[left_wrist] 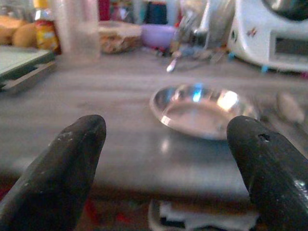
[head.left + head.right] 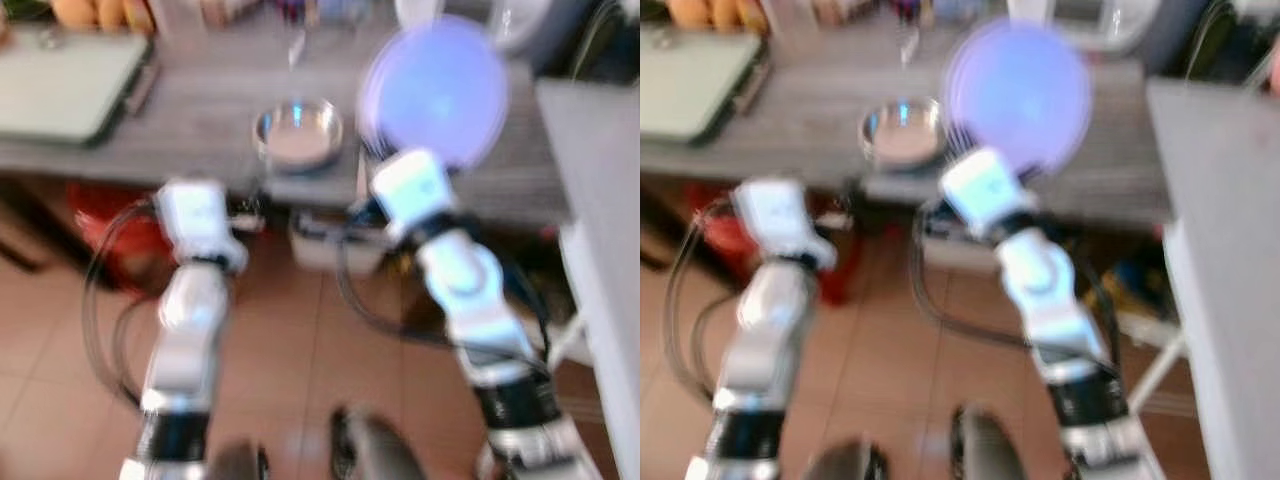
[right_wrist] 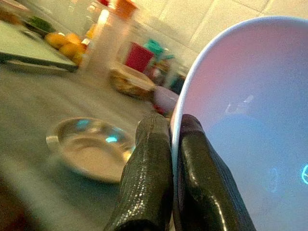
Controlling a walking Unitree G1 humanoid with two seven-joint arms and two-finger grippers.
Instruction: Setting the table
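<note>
Matt grey wood-grain table (image 1: 96, 96), faint sheen. Polished metal bowl (image 1: 202, 113), mirror-glossy with bright glints. Smooth pale lilac plate (image 3: 250, 120), glossy, plastic or glazed, cannot tell which. Black fingers (image 1: 57, 173) matt, rubbery, scuffed and pitted. Glossy white plastic appliance (image 1: 274, 33). Silver arm shells (image 2: 195, 300) smooth, semi-gloss. Terracotta tiled floor (image 2: 290, 340), low sheen.

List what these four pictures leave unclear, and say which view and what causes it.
- Eye views: motion blur smears the items along the back of the counter.
- Right wrist view: the plate, held in the right gripper, hides what lies behind it.
- Left wrist view: the white appliance is cut off by the picture's edge.
</note>
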